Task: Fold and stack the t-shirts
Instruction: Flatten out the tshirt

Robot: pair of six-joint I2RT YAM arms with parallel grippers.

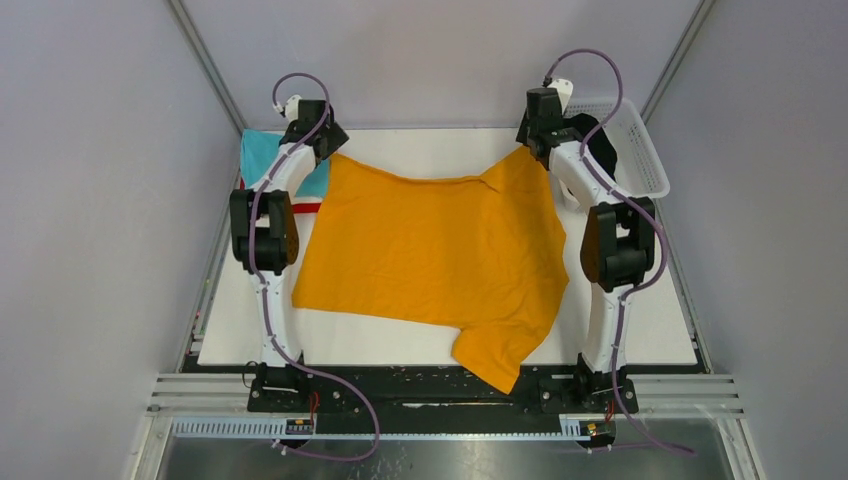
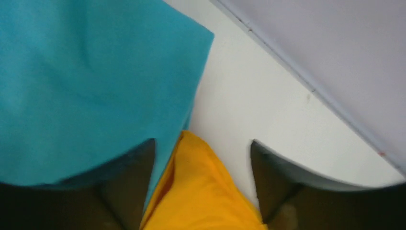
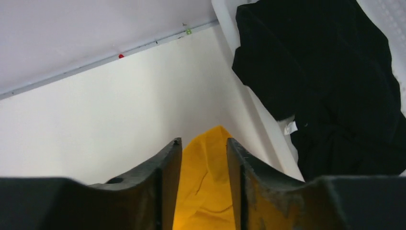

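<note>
Mustard-orange t-shirt (image 1: 430,250) lies spread flat over the middle of the white table (image 1: 440,150), mostly smooth. One near flap runs past the table's near edge onto the black rail (image 1: 400,385) between the arm bases.

Its far-left corner sits right at the left gripper (image 1: 322,138). Left wrist view: the orange cloth (image 2: 201,191) lies between the two fingers against the left one, with bare table showing between the cloth and the right finger (image 2: 273,182). Jaws apart, nothing clamped, so released.

The far-right corner comes to a point at the right gripper (image 1: 535,135). Right wrist view: the fingers (image 3: 163,187) stand a little apart and the orange cloth (image 3: 206,182) fills the gap, its tip poking out past the right gripper's fingertips (image 3: 204,140). It is not pinched, just lying in the gap.

Teal t-shirt (image 1: 262,155) is at the far-left table corner, partly behind the left arm and just beside the orange corner. In the left wrist view the teal (image 2: 86,72) overlaps the left finger.

A thin red t-shirt (image 1: 308,207) edge shows under the teal one, touching the orange shirt's left side.

Black t-shirt (image 1: 598,140) is bunched in the white basket (image 1: 645,160) at the far right, beside the right gripper. It is also seen in the right wrist view (image 3: 325,86), a small white label showing.
</note>
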